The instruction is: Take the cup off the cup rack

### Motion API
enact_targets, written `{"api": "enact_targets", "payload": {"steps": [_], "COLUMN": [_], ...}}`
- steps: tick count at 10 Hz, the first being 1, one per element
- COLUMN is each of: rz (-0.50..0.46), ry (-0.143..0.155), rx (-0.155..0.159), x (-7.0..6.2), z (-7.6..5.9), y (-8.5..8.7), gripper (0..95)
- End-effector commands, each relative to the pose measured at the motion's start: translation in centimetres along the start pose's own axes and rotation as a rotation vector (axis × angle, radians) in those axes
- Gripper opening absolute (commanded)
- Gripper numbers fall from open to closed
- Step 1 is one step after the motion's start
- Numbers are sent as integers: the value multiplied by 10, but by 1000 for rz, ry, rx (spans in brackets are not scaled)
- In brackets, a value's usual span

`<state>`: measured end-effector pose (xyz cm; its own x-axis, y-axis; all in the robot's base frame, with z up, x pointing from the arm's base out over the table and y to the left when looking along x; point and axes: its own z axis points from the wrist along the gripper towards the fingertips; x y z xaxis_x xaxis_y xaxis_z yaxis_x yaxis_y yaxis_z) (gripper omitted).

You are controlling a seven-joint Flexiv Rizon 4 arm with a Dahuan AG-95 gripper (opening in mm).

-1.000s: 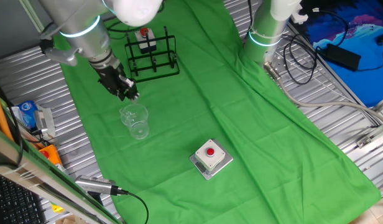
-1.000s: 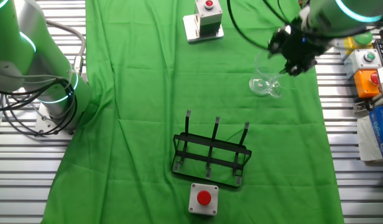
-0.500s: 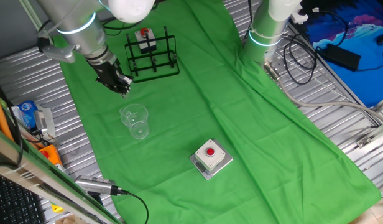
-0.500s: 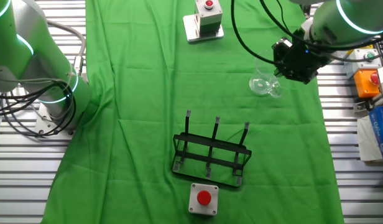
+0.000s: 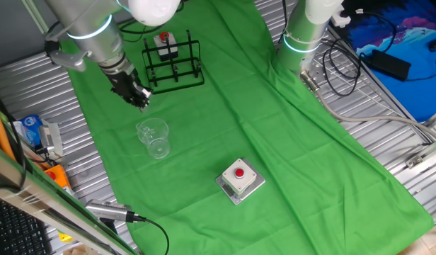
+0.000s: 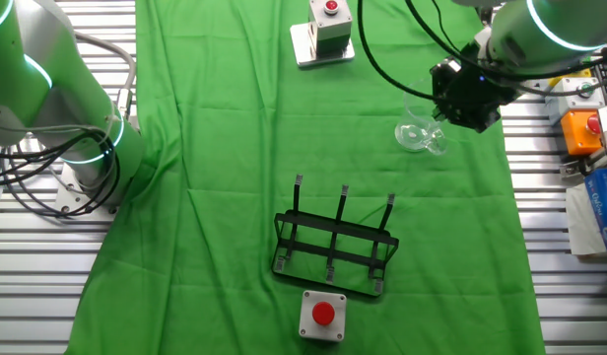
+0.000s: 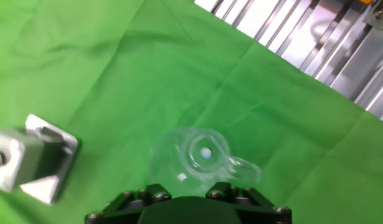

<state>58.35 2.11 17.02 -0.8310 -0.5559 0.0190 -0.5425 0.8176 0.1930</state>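
On the green cloth (image 5: 274, 127), one fixed view: the cup (image 5: 153, 137), clear glass, stands off the cup rack (image 5: 174, 61), which sits well apart toward 12 o'clock. Gripper (image 5: 140, 100) hangs above the cloth at about 11 o'clock from the cup, apart from it; whether the fingers are open or closed cannot be told. Grey box with red button (image 5: 240, 180) lies toward 4 o'clock of the cup.

Other fixed view: cup (image 6: 419, 136) just at 9 o'clock of the gripper (image 6: 459, 99); cup rack (image 6: 334, 248), its pegs bare, toward 7 o'clock, well apart. A second button box (image 6: 323, 315) lies just beside the rack's near edge.

Hand view: cup (image 7: 201, 157) directly below, seen from above, resting on cloth; finger state not visible. Button box (image 7: 27, 157) at 9 o'clock.
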Motion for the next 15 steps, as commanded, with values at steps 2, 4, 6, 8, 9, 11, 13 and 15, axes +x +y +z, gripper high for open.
{"api": "enact_targets", "payload": {"steps": [2, 4, 6, 8, 9, 11, 13, 15], "rz": [140, 162, 168, 84, 60, -13, -50, -80], "ry": [10, 18, 15, 48, 56, 61, 55, 50], "rx": [23, 35, 36, 76, 85, 87, 84, 89], "x": [0, 0, 0, 0, 0, 6, 12, 13], "z": [0, 0, 0, 0, 0, -2, -2, 2], "y": [0, 0, 0, 0, 0, -22, -54, -92], "gripper": [0, 0, 0, 0, 0, 0, 0, 0]}}
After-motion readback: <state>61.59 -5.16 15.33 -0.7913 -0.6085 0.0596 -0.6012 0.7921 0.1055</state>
